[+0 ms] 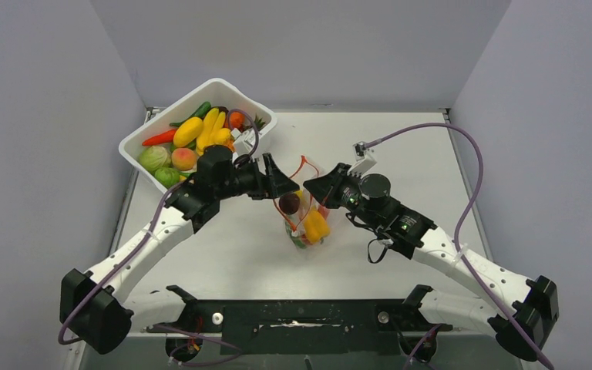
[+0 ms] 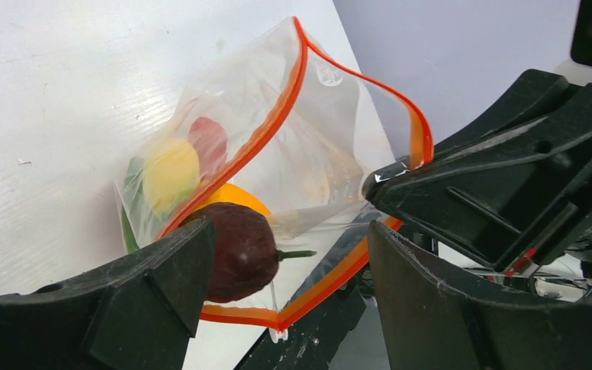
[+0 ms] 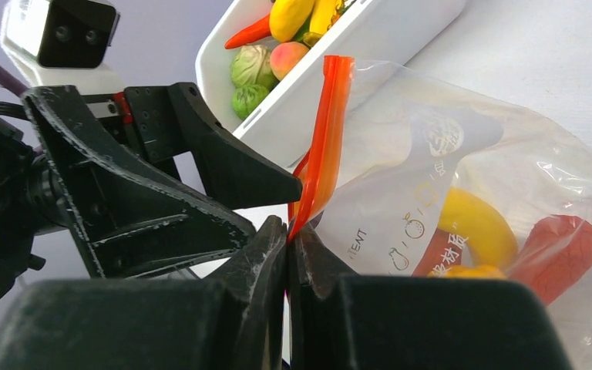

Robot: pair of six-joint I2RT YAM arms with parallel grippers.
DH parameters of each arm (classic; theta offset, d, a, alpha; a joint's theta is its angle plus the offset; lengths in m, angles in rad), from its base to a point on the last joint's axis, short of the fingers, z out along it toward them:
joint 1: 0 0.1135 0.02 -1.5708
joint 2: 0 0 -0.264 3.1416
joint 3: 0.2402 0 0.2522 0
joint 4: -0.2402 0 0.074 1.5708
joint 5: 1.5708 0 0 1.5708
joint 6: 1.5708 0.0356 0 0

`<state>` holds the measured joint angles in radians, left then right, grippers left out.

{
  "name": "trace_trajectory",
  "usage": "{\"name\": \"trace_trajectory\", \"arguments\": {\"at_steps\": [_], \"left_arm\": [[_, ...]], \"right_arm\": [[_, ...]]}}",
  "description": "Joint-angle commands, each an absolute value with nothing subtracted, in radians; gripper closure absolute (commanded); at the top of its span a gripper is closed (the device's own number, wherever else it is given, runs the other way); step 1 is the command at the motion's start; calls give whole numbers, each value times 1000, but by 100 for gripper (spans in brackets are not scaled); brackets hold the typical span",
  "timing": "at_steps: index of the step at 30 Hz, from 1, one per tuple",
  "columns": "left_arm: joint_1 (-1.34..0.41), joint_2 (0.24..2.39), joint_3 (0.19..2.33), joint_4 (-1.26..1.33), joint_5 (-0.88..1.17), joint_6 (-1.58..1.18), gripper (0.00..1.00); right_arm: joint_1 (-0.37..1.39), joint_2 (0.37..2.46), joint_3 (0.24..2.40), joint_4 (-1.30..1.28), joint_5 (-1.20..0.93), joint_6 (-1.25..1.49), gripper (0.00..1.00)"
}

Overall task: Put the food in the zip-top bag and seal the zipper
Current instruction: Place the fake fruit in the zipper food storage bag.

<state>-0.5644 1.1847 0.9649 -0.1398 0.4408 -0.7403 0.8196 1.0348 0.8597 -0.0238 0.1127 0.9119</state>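
The clear zip-top bag (image 1: 309, 222) stands at mid-table, its mouth held open. My right gripper (image 3: 287, 231) is shut on the red zipper (image 3: 325, 131) at the mouth's edge. Inside the bag lie a yellow piece (image 3: 474, 223) and a red piece (image 3: 559, 248). My left gripper (image 2: 289, 240) is open over the mouth, its jaws far apart. A dark purple plum (image 2: 240, 250) rests against the left finger only, just inside the zipper (image 2: 274, 123) rim. From above the plum (image 1: 290, 203) shows at the bag's mouth, below the left gripper (image 1: 280, 185).
A white tub (image 1: 171, 117) at the back left holds several more toy fruits and vegetables, such as yellow bananas (image 1: 211, 129) and green pieces (image 1: 154, 159). The tub's wall (image 3: 354, 58) stands close behind the bag. Grey walls enclose the table on three sides.
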Motion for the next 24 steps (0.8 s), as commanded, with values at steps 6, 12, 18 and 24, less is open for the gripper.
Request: {"name": "trace_trajectory", "arguments": {"at_steps": [6, 12, 18, 24], "left_arm": [[-568, 1111, 1137, -294, 327, -621, 32], [-568, 1109, 1134, -359, 298, -560, 41], [-570, 1104, 1020, -317, 339, -580, 45], [-570, 1097, 905, -211, 298, -580, 41]], "right_arm": [[824, 1003, 877, 35, 106, 933, 100], [821, 985, 885, 43, 109, 934, 100], [818, 988, 902, 40, 102, 927, 100], [815, 1001, 892, 43, 95, 938, 100]]}}
